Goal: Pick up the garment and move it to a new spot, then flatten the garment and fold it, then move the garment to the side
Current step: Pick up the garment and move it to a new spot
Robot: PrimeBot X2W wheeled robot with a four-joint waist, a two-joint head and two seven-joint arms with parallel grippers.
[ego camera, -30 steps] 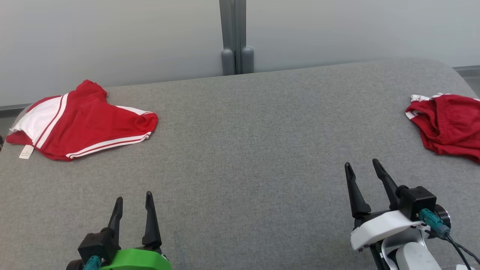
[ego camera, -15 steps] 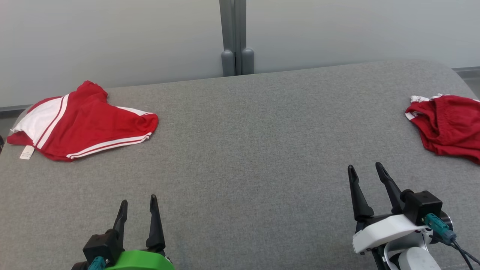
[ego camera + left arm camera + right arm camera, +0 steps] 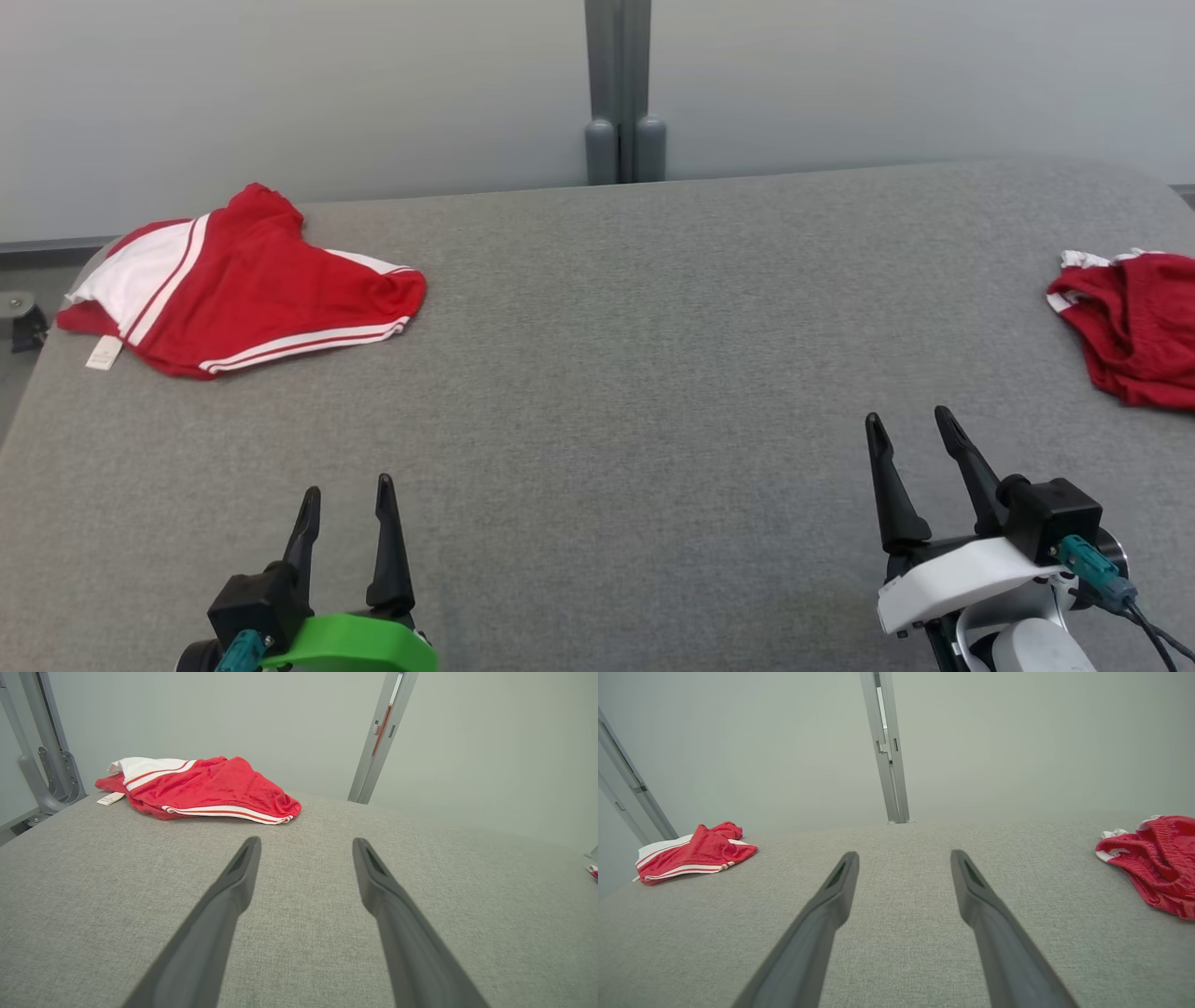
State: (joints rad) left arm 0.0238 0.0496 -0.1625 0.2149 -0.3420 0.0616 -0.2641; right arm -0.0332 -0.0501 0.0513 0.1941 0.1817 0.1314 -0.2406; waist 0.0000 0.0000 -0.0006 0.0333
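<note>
Hovering over the table [image 3: 597,373] on its near side in the head view, left gripper [image 3: 347,485] and right gripper [image 3: 907,415] are both spread and empty, with the garment [image 3: 271,299] far left; the left wrist view faces it, but the right wrist view sits nearer the maroon cloth [image 3: 1157,863], so grabbing the wrong red piece looks possible.
</note>
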